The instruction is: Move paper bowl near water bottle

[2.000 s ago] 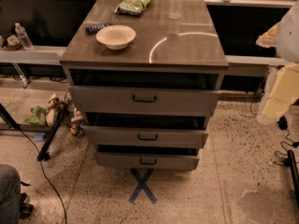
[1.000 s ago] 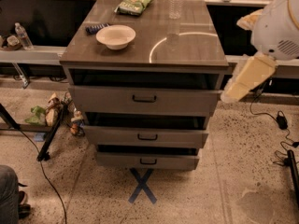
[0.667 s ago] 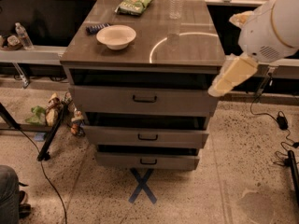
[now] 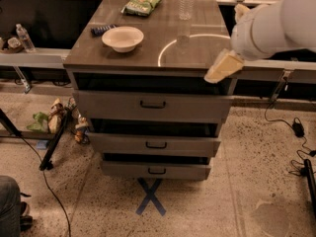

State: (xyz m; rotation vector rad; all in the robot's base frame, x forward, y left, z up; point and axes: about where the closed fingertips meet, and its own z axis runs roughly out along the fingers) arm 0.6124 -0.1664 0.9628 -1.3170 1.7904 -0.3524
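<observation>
The paper bowl (image 4: 123,37), cream-white and shallow, sits upright on the left part of the dark wooden cabinet top (image 4: 148,53). The water bottle (image 4: 186,1), clear and ribbed, stands at the back of the top, right of centre, well apart from the bowl. My gripper (image 4: 224,65), a cream-coloured end on the big white arm (image 4: 276,23), hangs over the top's front right corner, far right of the bowl and nearer the camera than the bottle. It holds nothing that I can see.
A green snack bag (image 4: 141,5) lies at the back of the top and a dark bar (image 4: 103,29) lies just left of the bowl. Three drawers (image 4: 153,105) stand slightly open below. A small bottle (image 4: 24,37) stands on the left shelf. Cables and a blue X (image 4: 150,196) lie on the floor.
The arm has swung in from the right edge of view, leftward, bringing the gripper over the cabinet's front right corner. The bowl and the bottle have not moved.
</observation>
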